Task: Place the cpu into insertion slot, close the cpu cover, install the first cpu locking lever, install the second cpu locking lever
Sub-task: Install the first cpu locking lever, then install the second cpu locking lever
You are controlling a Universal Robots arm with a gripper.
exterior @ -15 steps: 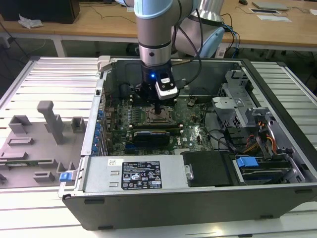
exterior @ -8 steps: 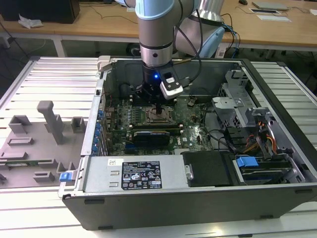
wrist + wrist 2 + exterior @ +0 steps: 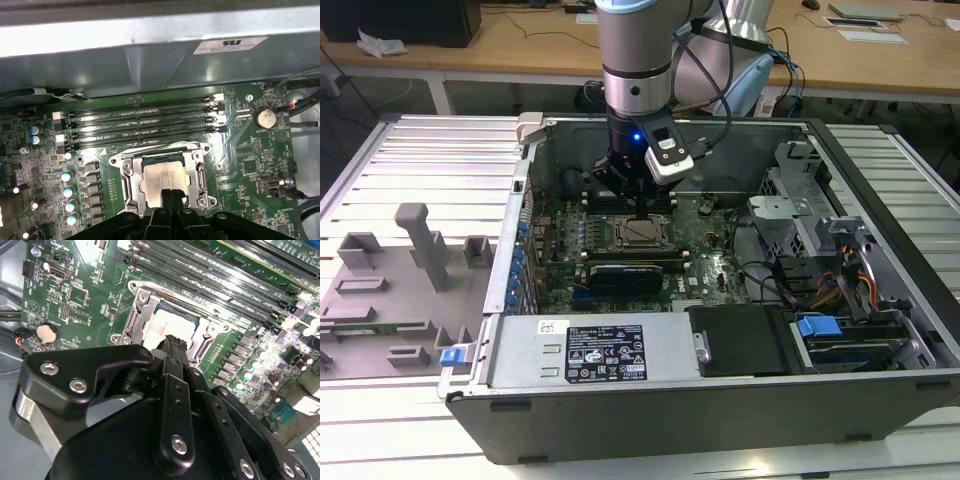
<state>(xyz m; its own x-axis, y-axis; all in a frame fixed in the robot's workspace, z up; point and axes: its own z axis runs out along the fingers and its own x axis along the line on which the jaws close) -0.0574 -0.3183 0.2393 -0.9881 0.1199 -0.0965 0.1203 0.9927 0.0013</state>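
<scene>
The cpu (image 3: 162, 181) lies flat in the insertion slot (image 3: 131, 186) on the green motherboard (image 3: 250, 150), with its silvery top facing up; in both wrist views the cpu cover (image 3: 200, 175) is down around it, a thin metal frame through whose window the chip (image 3: 167, 330) shows; in the exterior view the socket (image 3: 638, 233) sits near the middle of the board. The gripper (image 3: 170, 195) is directly over the chip; its two black fingers are pressed together at the tips and hold nothing; in the second wrist view the fingertips (image 3: 175, 342) end right at the chip's edge, but whether they touch it I cannot tell. Just beside the socket run four long black memory slots (image 3: 140, 122), parallel to each other; a round coin battery (image 3: 265, 118) sits further out on the board. In the exterior view the arm (image 3: 635, 60) comes straight down into the open computer case (image 3: 620, 400); a black graphics card (image 3: 625, 272) lies just in front of the socket; on the exterior view's left, a grey fixture tray (image 3: 390, 290) rests on the table beside the case.
</scene>
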